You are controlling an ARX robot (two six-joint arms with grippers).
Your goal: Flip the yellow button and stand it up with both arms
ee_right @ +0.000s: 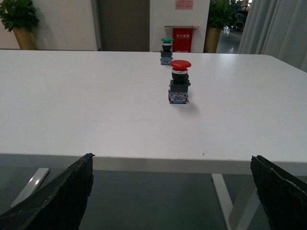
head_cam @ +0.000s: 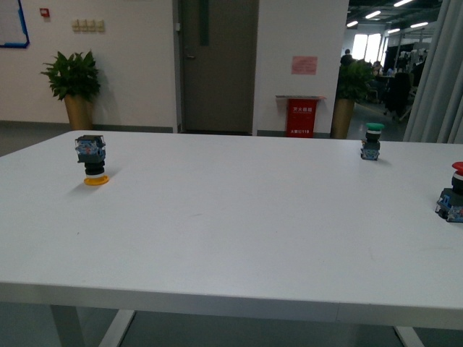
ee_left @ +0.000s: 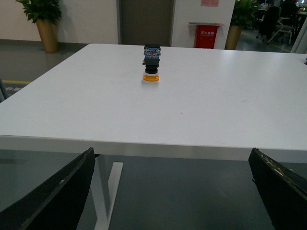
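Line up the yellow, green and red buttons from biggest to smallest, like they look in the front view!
1. Red button and yellow button: they look about alike. Red is cut off by the picture's edge, so I won't rank them.
2. Green button: looks smallest, but it stands farthest from the camera.

A: What stands on the white table (head_cam: 231, 231)?
B: A green-capped switch (head_cam: 372, 142), far right, cap up. A red-capped switch (head_cam: 454, 194) is nearer, at the right edge, also upright.
A: And behind?
B: A grey door (head_cam: 217, 65), a red box (head_cam: 300, 117), a potted plant (head_cam: 74, 78).
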